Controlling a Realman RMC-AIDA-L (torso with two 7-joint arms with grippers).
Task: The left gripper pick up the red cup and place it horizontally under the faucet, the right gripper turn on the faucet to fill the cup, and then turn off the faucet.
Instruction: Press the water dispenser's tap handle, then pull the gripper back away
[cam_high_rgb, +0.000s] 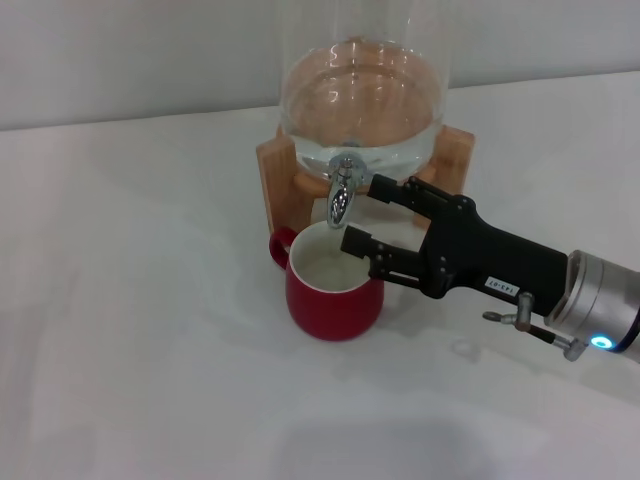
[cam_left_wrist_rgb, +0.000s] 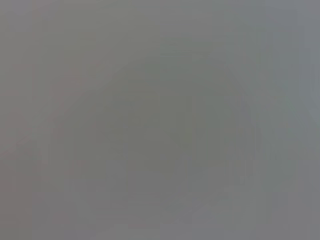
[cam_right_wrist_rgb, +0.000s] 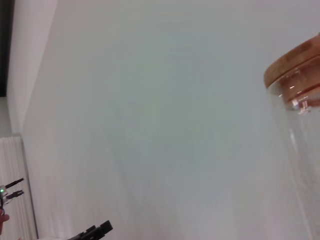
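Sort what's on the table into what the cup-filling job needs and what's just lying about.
Needed:
red cup, standing under the spout
faucet
glass dispenser on its wooden stand
right gripper, open beside the faucet

Lying about:
nothing else visible on the white table; the left gripper is not in the head view

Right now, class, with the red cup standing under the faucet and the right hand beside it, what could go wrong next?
1. The right hand, open, has one finger over the rim of the red cup; a careless move could knock the cup over.
2. The cup sits close beneath the faucet, so a nudge might shift it off the spout and water could hit the table.
3. The left hand is out of view and cannot steady the cup.
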